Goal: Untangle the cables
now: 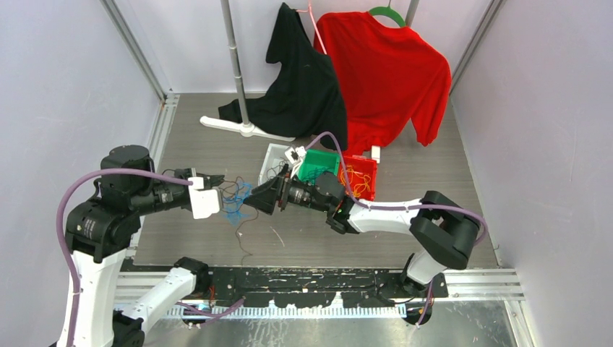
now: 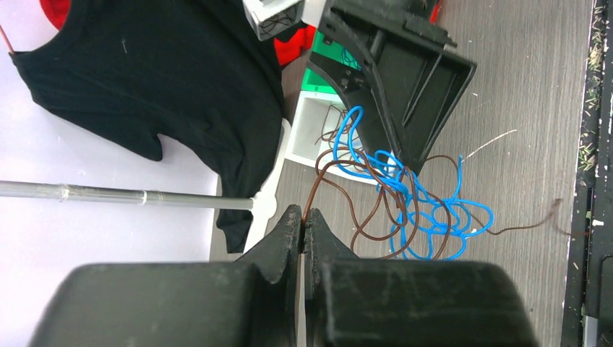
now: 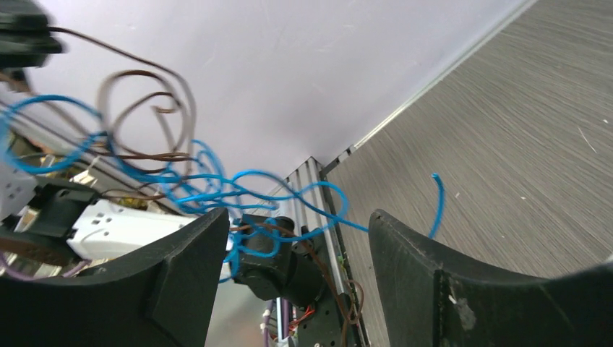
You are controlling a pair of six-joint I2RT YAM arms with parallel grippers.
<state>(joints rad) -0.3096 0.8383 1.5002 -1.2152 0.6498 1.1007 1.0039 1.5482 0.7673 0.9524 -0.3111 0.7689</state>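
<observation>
From above, the cables (image 1: pixel 235 201) are a blue and brown tangle just left of the white bin (image 1: pixel 269 160), between the left gripper (image 1: pixel 221 191) and the right gripper (image 1: pixel 254 202). In the left wrist view, the left gripper's fingers are pressed together on a brown strand (image 2: pixel 314 189), and the tangle lies just beside the bin. In the right wrist view, the right jaws stand apart and clamp nothing, with the blue loops (image 3: pixel 217 189) in front of the gap.

We log the left gripper (image 2: pixel 303 220) clamped on the brown cable (image 2: pixel 319 181), which leads into a knot with the blue cable (image 2: pixel 434 217); a black T-shirt (image 2: pixel 166 79) hangs left.
</observation>
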